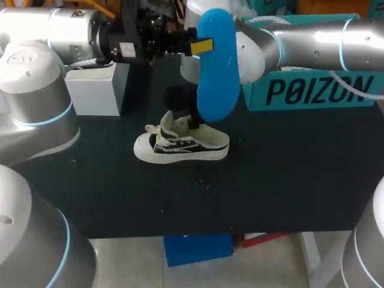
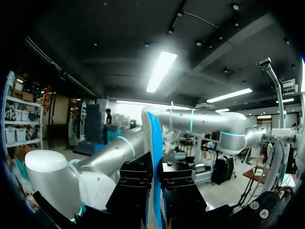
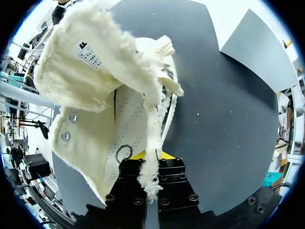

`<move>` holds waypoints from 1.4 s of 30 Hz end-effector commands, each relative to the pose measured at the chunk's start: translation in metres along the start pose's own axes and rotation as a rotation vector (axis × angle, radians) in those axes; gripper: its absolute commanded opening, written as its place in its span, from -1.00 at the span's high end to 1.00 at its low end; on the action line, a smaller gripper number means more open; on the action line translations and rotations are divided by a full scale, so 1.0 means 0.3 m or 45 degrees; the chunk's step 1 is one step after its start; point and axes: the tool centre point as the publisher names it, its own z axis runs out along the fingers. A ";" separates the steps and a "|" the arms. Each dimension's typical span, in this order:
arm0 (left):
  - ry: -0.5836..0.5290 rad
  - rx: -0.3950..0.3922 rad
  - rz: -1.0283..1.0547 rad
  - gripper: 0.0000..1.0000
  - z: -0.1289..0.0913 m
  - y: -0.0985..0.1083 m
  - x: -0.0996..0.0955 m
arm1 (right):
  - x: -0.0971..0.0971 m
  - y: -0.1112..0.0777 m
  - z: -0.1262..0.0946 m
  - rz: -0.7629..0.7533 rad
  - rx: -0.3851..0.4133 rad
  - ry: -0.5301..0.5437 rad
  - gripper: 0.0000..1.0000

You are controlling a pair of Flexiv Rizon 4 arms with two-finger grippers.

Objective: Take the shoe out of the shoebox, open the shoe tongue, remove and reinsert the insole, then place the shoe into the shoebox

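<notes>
A cream and black sneaker [image 1: 180,144] lies on its sole on the black table [image 1: 270,180], toe to the left. Above it hangs the blue insole [image 1: 216,66], upright, with my left gripper [image 1: 201,46] shut on its upper edge. In the left wrist view the insole [image 2: 153,138] shows edge-on between the black fingers of the left gripper [image 2: 156,183]. My right gripper [image 1: 193,123] reaches down behind the insole to the shoe's opening. In the right wrist view the right gripper [image 3: 147,161] is shut on the frayed collar edge of the sneaker [image 3: 90,119], whose tongue is folded back.
A white box [image 1: 96,90] stands at the back left. The teal shoebox [image 1: 318,90] stands at the back right behind my right arm. Bare black tabletop lies in front of and to the right of the shoe.
</notes>
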 end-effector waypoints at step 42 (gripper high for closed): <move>-0.006 0.002 0.003 1.00 0.006 0.004 0.001 | -0.060 -0.157 -0.303 1.986 -0.018 -0.360 1.00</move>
